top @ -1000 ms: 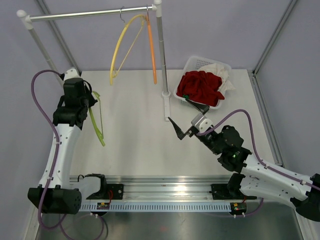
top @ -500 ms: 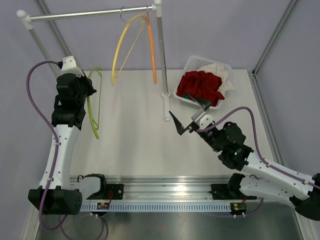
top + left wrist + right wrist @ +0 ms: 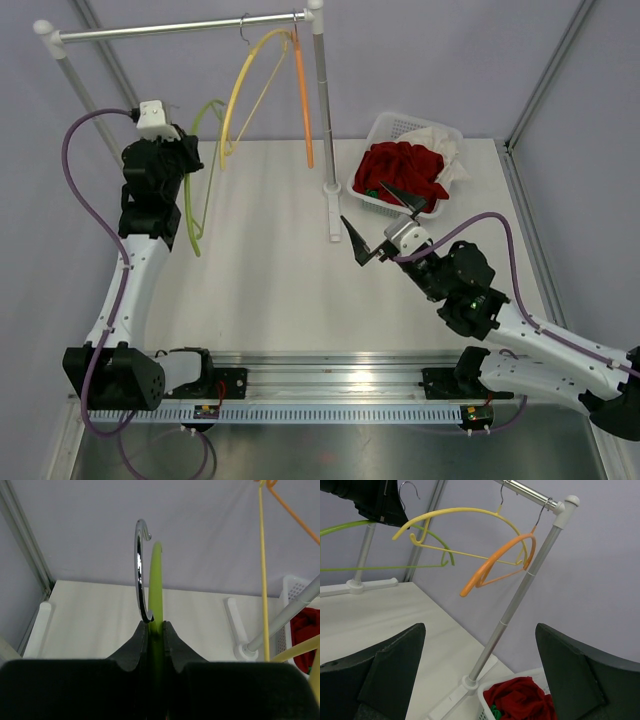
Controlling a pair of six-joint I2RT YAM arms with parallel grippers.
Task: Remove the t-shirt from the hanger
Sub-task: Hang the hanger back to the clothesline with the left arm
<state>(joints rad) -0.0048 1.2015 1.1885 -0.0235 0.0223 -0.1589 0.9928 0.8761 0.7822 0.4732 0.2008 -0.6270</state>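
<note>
A white table [image 3: 270,290] sits inside pale lilac walls, with a metal clothes rail [image 3: 180,27] spanning its far left side. The red t-shirt [image 3: 400,172] is already off, heaped in the white basket [image 3: 392,125] at the far right on top of a cream cloth.

The left gripper [image 3: 156,627] is raised at the far left, its fingers pressed tight on the neck of the bare green hanger [image 3: 156,580], just below its chrome hook [image 3: 137,570]. The right gripper [image 3: 362,205] hovers near the centre, fingers spread wide and holding nothing.

What seems left is parking the green hanger, and that is where the risk lies. Its hook is close to the yellow hanger [image 3: 245,70], which hangs on the rail beside the orange hanger [image 3: 303,100]. A careless swing could snag the yellow one or knock it off the rail. The narrow pinch at the neck could also let the long hanger pivot, so the hook misses the rail and the hanger falls on release.
</note>
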